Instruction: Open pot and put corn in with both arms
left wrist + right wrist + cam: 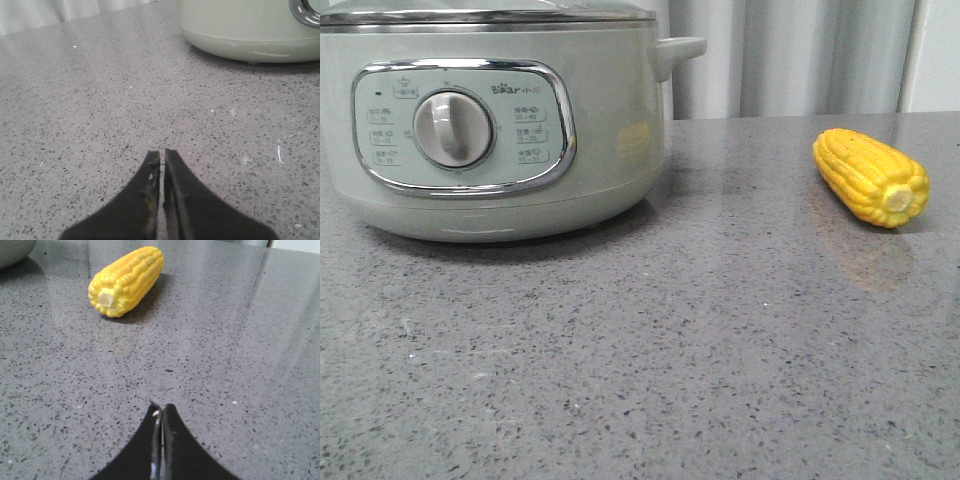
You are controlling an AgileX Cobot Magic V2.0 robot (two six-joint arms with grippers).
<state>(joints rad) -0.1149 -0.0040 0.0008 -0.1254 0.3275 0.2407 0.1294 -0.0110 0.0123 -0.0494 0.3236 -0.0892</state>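
Speckled grey stone countertop (pixel 650 380) filled the near part of the front view, bare of either arm. Farther back on the left sat the pot (pixel 490 130) — pale grey-green, with a chrome-framed panel and round dial (pixel 453 128) facing forward. Its lid appeared to be on, though only a thin strip showed before the frame cut it off. Well apart on the right lay the corn (pixel 872 176) on its side, pale cut end toward the camera.

Each wrist view showed its own fingers low over the counter. Both the left gripper (pixel 162 159) and the right gripper (pixel 161 412) had their jaws together, holding nothing.

Risks, as a judgement: the corn is round and could roll away if nudged by closed fingers on approach, and the lid could slip if gripped off-centre.

Hidden: the lid's knob or handle, the pot's left side, and both arms in the front view. Panel labels were too small to read.
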